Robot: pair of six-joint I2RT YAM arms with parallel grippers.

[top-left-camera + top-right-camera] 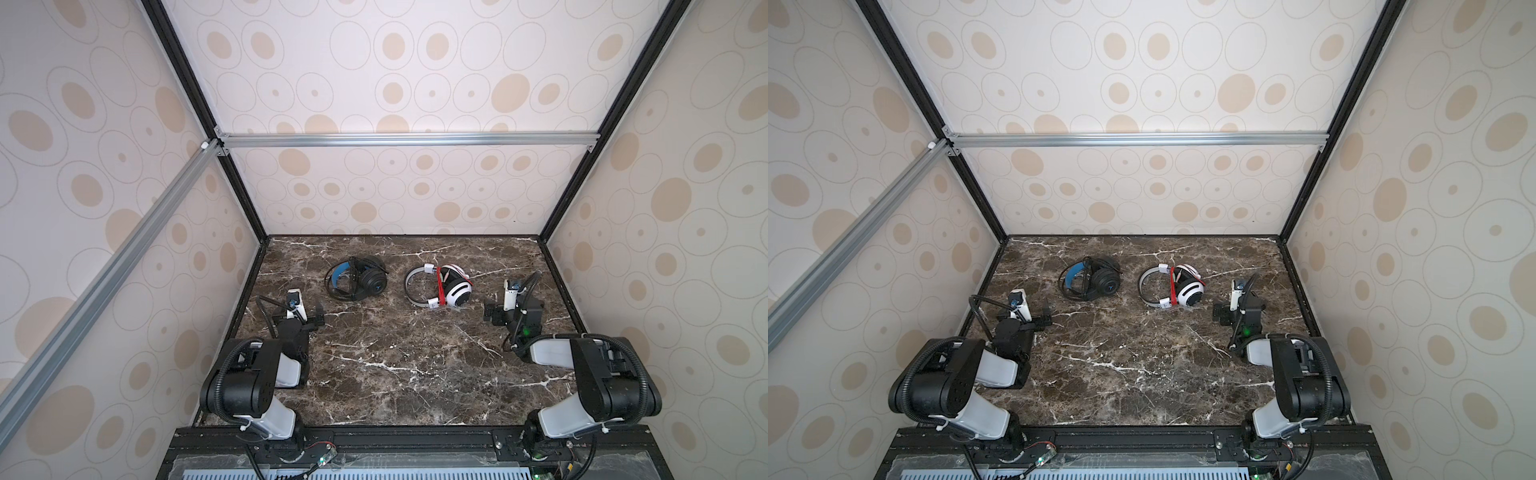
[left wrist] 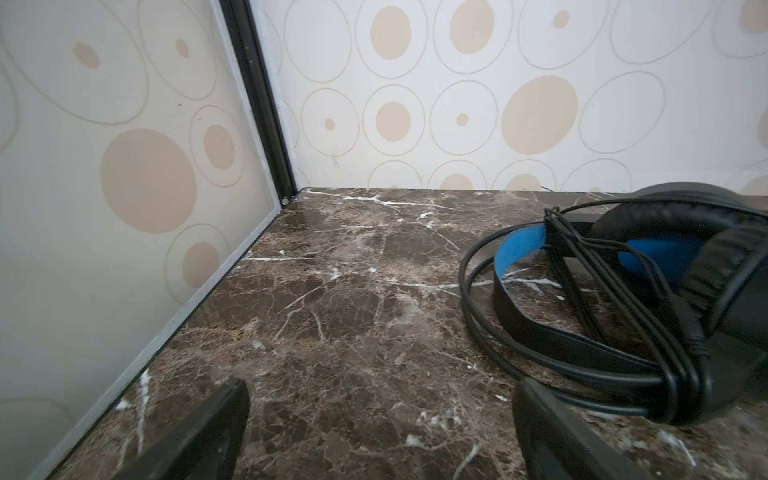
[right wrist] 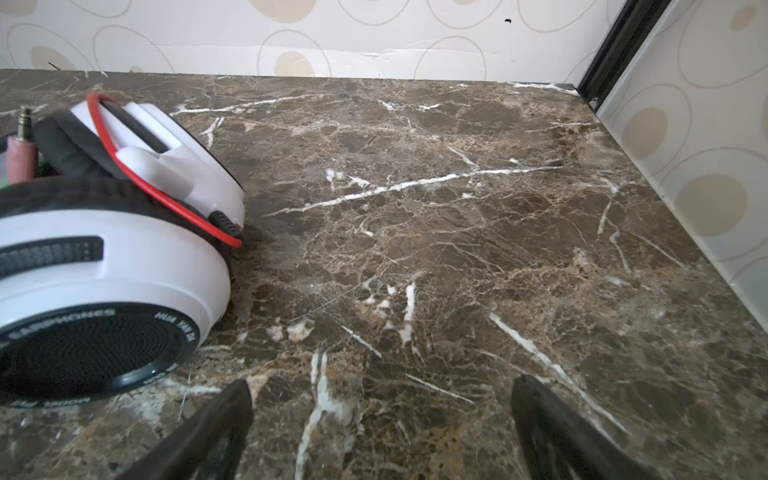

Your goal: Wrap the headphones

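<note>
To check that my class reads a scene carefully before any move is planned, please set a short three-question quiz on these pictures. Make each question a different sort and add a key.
1. Short answer: are the left hand and the right hand open or shut?
2. Multiple choice: the cord wound on the white headset is A) black, B) red, C) blue.
3. True or false: in both top views the black headset lies to the right of the white headset.

Key:
1. Both open, holding nothing.
2. B.
3. False; the black headset lies to the left.
</note>
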